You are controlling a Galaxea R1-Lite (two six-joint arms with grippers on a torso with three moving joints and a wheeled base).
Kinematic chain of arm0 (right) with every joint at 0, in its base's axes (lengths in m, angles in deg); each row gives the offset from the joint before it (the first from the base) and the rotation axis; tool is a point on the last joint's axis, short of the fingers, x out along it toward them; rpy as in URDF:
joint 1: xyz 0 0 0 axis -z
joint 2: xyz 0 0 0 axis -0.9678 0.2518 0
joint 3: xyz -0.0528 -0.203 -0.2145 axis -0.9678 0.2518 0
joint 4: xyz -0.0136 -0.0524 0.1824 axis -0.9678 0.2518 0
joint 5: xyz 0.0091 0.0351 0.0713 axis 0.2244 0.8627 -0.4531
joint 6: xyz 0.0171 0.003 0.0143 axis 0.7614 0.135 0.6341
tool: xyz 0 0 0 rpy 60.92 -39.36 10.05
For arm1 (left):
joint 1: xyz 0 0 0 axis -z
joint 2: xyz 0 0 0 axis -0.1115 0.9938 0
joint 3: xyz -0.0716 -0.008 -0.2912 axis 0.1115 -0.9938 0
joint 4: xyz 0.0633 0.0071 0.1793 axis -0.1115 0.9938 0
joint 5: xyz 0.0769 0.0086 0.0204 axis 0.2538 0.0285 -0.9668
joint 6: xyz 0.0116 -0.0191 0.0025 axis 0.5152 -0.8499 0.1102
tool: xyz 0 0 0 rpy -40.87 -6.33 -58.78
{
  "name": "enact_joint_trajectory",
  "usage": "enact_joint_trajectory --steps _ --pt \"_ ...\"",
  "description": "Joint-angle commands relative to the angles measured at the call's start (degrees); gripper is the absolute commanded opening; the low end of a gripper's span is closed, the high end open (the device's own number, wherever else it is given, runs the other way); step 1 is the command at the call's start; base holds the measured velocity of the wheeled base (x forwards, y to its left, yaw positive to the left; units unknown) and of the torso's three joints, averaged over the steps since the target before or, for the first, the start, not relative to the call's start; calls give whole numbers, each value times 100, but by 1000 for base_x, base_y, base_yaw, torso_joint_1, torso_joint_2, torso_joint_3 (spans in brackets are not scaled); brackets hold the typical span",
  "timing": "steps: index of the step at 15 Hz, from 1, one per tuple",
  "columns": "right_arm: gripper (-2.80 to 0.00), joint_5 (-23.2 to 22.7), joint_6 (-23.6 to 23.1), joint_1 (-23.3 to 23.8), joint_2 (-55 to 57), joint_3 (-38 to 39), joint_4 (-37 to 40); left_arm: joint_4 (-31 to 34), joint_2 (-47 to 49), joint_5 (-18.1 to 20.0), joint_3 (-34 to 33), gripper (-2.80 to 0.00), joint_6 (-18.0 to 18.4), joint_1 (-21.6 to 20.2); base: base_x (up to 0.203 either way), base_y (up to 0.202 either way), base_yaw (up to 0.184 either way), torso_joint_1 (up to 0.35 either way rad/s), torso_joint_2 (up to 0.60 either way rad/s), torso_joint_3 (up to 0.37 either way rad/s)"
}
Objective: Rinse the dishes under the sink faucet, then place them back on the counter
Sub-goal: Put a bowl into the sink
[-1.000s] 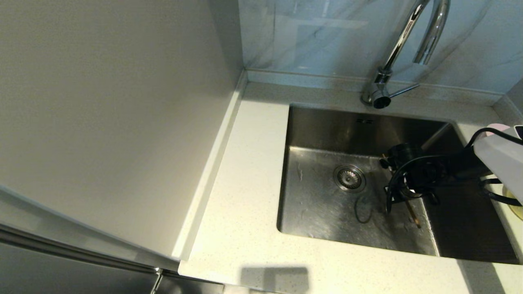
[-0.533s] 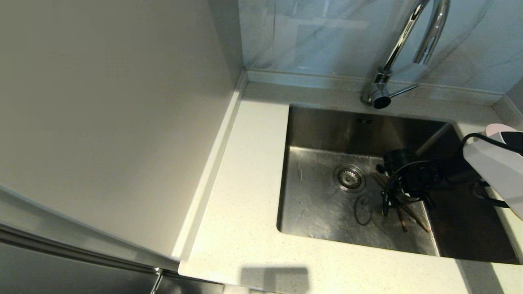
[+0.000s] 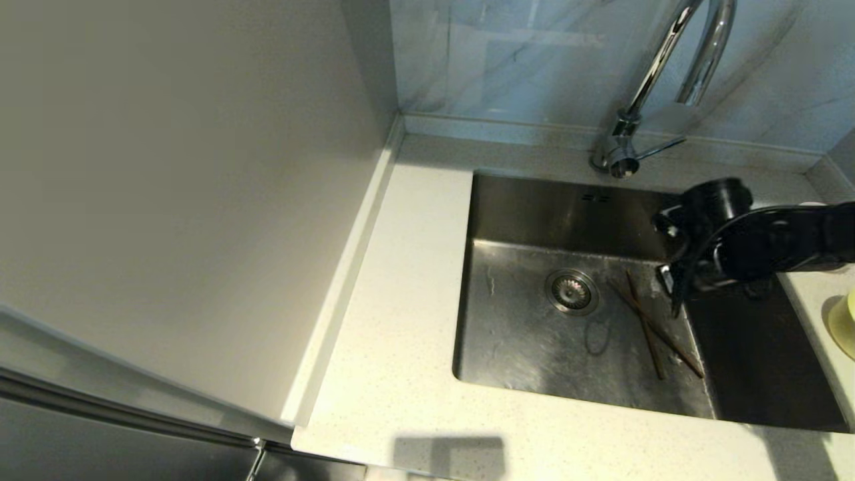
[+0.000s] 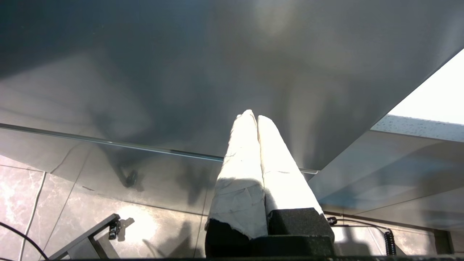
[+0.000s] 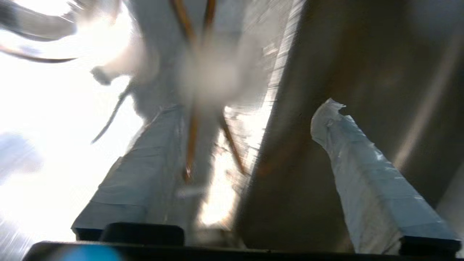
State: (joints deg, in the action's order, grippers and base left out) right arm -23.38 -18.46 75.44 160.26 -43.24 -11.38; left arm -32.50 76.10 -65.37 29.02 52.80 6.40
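Two brown chopsticks (image 3: pixel 651 327) lie crossed on the floor of the steel sink (image 3: pixel 528 334), right of the drain strainer (image 3: pixel 572 291). In the right wrist view they show as blurred brown sticks (image 5: pixel 191 145) below my right gripper (image 5: pixel 248 108), which is open and holds nothing. Its black wrist (image 3: pixel 728 234) hovers over the sink's right side, above the chopsticks. The chrome faucet (image 3: pixel 658 73) rises behind the sink. A yellow-green bowl (image 3: pixel 843 322) sits on the counter (image 3: pixel 401 334) at the far right edge. My left gripper (image 4: pixel 252 117) is shut and empty, parked low beside a cabinet.
A tall grey panel (image 3: pixel 187 200) closes off the left side of the counter. A tiled wall (image 3: pixel 534 60) stands behind the faucet, whose thin lever (image 3: pixel 658 148) points right. Bare counter runs left of and in front of the sink.
My right gripper opened and let go of the chopsticks, which now lie on the sink floor. The arm then lifted up and back toward the sink's right rear.
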Motion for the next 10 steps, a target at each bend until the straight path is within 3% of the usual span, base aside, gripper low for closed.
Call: enact_joint_trajectory --steps 1,5,8,10 --pt "0 -264 -151 21 -1375 -116 933 -4 -18 -3 0 -280 -2 0 0 0 0 0 0 0" --pt "0 -877 -276 344 -1731 -1804 3061 -4 -18 -3 0 -280 -2 0 0 0 0 0 0 0" --pt "0 -1000 -324 781 -1417 -2456 3424 -4 -18 -3 0 -280 -2 0 0 0 0 0 0 0" --pt "0 -625 -569 1052 -1160 -2589 3440 -4 -18 -3 0 -280 -2 0 0 0 0 0 0 0"
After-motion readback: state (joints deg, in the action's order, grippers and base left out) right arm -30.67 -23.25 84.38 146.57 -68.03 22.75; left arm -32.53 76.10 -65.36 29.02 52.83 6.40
